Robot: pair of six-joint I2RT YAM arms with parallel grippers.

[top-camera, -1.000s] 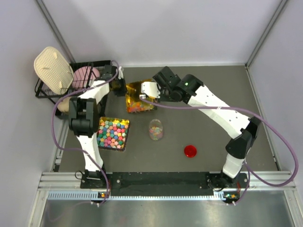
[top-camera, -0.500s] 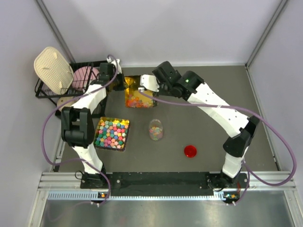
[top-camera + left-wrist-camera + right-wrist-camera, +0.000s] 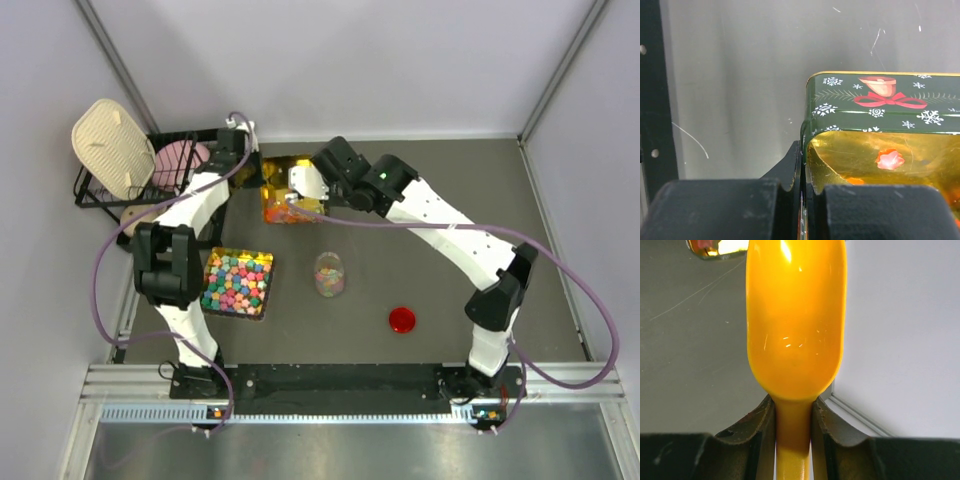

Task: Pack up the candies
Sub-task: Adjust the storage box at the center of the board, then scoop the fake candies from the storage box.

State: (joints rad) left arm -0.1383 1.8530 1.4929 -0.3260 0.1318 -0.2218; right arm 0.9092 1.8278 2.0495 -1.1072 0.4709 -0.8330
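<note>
Over the last sec the tin has been lifted and tilted, going a bit back and left over the worktop, away from the jar, and both arms went w/ it. We read that as repositioning, not scooping: nothing is heading for the jar right now.

L end effector is pinched right down on the tin's wall, one finger outside, one inside, so it holds the tin. R end effector is narrow, clamped on the neck of the orange scoop. No candy shows on the bowl face we see.

The candies lie on the tin's gold floor, heaped twd its near side in top view. Some colored bits seem to sit in the jar.
</note>
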